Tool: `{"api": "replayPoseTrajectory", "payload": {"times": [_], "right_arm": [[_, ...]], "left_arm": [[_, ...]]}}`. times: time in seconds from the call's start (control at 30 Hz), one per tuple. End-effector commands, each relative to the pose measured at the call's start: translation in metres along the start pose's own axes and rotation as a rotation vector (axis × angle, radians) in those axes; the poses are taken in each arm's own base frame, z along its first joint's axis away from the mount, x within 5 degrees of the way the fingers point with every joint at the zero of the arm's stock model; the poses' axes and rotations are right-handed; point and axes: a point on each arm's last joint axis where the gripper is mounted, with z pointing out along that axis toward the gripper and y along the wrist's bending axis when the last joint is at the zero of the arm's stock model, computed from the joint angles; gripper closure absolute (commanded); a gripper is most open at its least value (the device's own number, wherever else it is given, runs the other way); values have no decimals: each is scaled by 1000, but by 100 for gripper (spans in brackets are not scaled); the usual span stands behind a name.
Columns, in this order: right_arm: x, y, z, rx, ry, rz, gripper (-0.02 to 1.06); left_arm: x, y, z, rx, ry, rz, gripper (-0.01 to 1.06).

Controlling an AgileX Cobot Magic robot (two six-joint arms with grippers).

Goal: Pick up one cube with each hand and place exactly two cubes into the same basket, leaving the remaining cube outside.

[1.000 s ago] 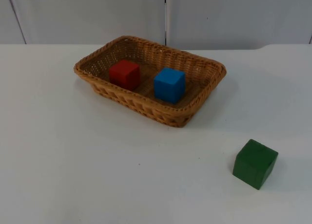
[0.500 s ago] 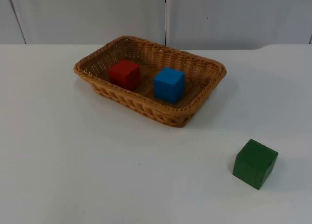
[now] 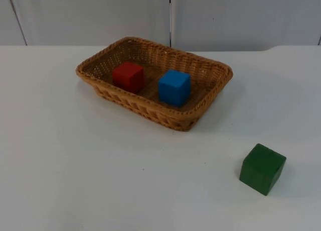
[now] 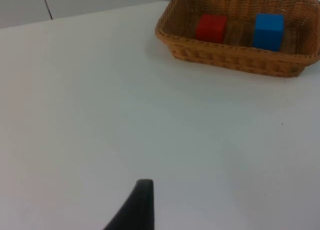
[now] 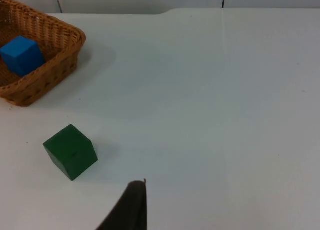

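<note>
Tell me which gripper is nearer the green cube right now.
Right. The right gripper is back from the green cube, a short way off; the left gripper faces the basket across bare table.

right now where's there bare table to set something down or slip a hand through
Bare patches: the wide white table in front of and left of the basket, and the stretch between the basket and the green cube. Crowded: inside the basket, where the red cube and blue cube sit side by side, apart.
</note>
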Motion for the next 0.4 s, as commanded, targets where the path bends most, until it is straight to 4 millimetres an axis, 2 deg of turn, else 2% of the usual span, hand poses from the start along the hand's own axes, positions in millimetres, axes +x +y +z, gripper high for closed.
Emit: {"api": "replayPoseTrajectory", "payload": {"times": [0.0,0.37], "right_arm": [[2,0,1,6,3,6,-1],[2,0,1,6,3,6,-1]], "left_arm": [[1,1,0,-3,-1,-2,0],[1,0,1,-177,1,-95,0]]}}
